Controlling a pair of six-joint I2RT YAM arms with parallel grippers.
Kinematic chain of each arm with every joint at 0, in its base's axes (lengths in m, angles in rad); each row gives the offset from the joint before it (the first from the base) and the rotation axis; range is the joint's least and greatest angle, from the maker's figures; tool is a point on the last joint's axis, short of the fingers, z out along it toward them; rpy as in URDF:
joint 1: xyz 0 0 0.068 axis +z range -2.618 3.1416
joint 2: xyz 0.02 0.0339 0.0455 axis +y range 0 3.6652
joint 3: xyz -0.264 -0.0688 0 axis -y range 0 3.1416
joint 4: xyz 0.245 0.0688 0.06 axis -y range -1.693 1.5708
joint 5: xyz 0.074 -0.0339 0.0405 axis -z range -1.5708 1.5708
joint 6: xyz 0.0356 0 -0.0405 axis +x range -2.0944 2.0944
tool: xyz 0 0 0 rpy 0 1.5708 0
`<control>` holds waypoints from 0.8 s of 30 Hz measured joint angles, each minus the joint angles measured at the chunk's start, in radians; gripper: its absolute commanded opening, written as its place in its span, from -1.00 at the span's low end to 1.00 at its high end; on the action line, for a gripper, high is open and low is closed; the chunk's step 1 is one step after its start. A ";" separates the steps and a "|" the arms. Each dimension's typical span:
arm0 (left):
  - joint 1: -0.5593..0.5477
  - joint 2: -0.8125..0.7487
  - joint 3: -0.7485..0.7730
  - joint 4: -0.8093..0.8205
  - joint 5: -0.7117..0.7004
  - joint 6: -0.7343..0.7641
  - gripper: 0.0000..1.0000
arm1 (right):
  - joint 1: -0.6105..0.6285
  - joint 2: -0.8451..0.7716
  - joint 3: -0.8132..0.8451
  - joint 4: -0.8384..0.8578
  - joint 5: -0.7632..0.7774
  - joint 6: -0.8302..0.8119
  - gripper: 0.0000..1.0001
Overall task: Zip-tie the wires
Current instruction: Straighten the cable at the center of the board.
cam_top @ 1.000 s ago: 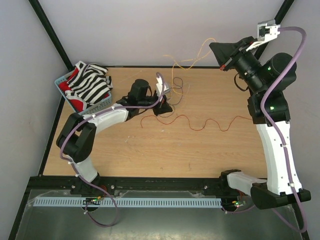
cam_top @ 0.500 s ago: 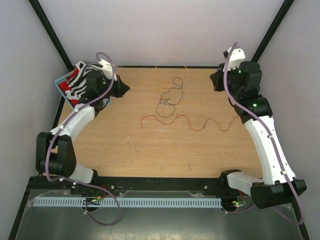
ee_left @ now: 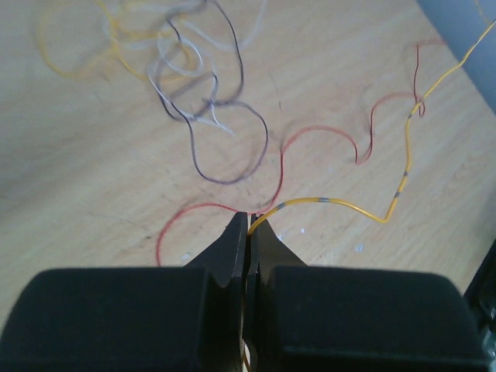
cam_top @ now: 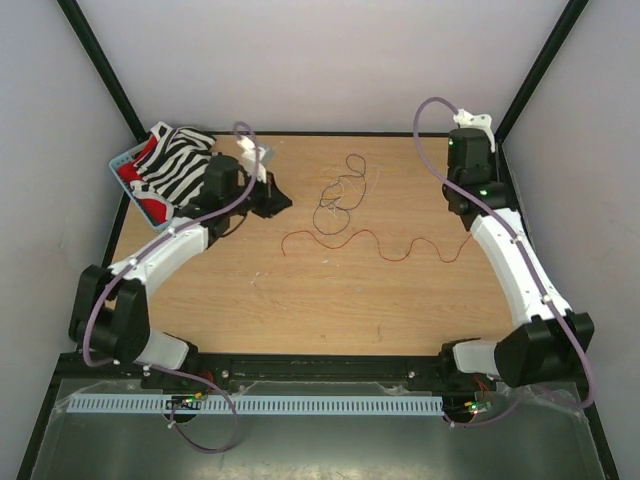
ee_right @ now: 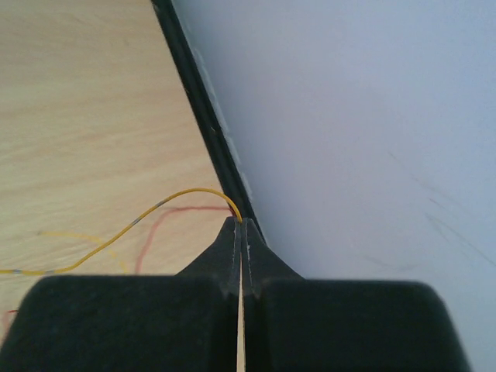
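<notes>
Wires [cam_top: 340,195] on the desk [cam_top: 300,310]. A loose tangle [ee_left: 209,116] of dark, pale and yellow strands lies at mid-desk toward the far edge. All positions below are given relative to this tangle.

On the near side of the tangle, a red wire [cam_top: 370,240] runs in shallow waves across the desk. Its left end lies just nearer than the tangle and its right end lies well to the tangle's right.

A yellow wire [ee_left: 341,203] with short grey bands starts left of and nearer than the tangle and leads off to the right, crossing above the red wire. It is too thin to make out in the top view.

The left jaws are pressed together, pinching the yellow wire at their tips, above the red wire's left bend. The left arm [cam_top: 190,240] reaches them from the near left.

The right jaws are also pressed together, pinching a yellow wire [ee_right: 178,194] that has a like grey band. Whether it is the same strand cannot be told. These jaws sit far right of the tangle, at the desk's edge, beside a black rail [ee_right: 198,108] and a grey wall [ee_right: 349,155], on the right arm [cam_top: 510,260].

Well left of the tangle, a basket [cam_top: 122,160] holds a black-and-white striped cloth [cam_top: 180,165].
</notes>
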 measured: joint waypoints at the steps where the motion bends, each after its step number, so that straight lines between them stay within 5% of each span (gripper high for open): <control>1: -0.019 0.024 -0.003 -0.006 0.000 -0.002 -1.00 | 0.000 0.015 -0.011 0.001 0.028 -0.008 -1.00; 9: -0.098 0.200 -0.009 -0.031 -0.058 0.030 -1.00 | 0.000 0.130 -0.122 0.003 0.114 -0.020 -1.00; 24: -0.111 0.401 0.055 -0.181 -0.235 0.099 -1.00 | 0.000 0.278 -0.147 0.013 0.054 0.011 -0.99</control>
